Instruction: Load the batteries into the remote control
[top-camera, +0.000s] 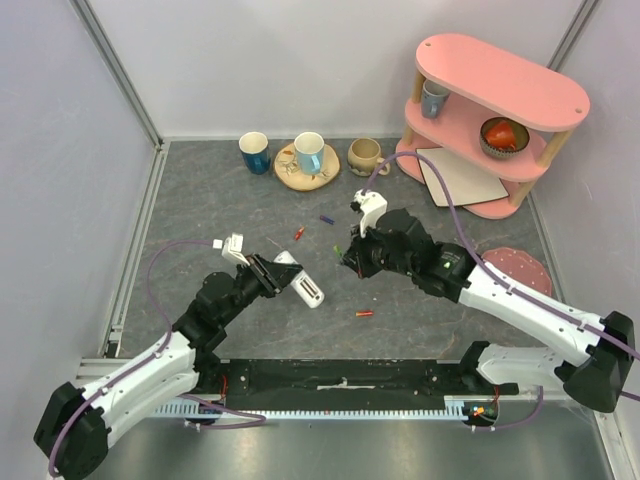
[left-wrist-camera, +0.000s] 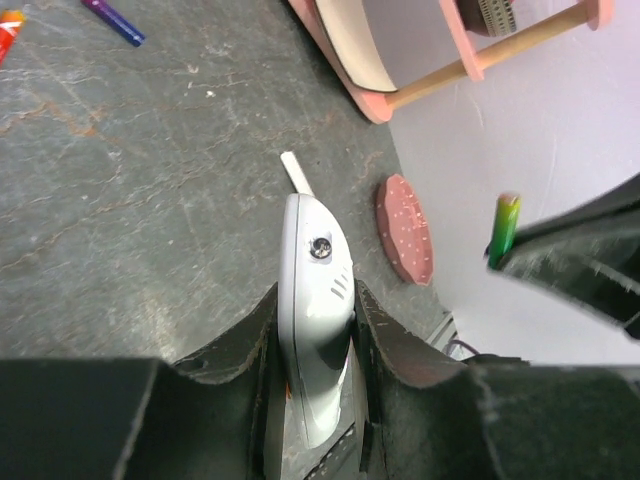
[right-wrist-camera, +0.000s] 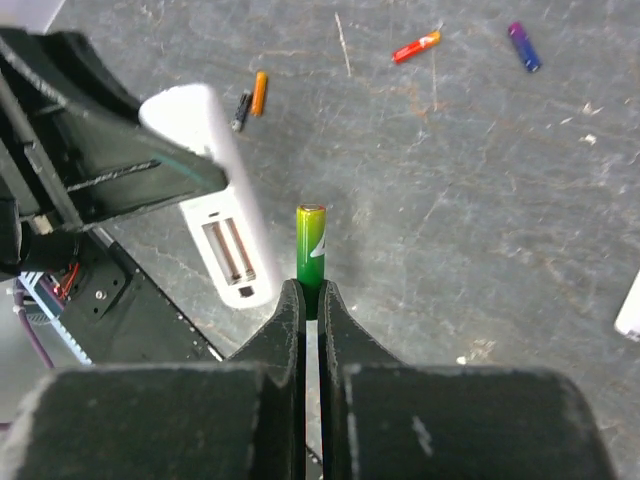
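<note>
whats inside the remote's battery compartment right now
The remote control has an open compartment showing two slots, both apparently empty. The left gripper covers its other end.

table (top-camera: 200, 200): grey stone-look | walls (top-camera: 300, 60): pale lilac | furniture: pink shelf (top-camera: 500, 85)

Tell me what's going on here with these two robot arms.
The left end effector is clamped on a white remote, whose battery compartment is open and looks empty. The right end effector is shut on a green battery, holding it beside that compartment but not in it yet. More batteries lie loose on the table, among them a red-orange one and a purple one.
</note>
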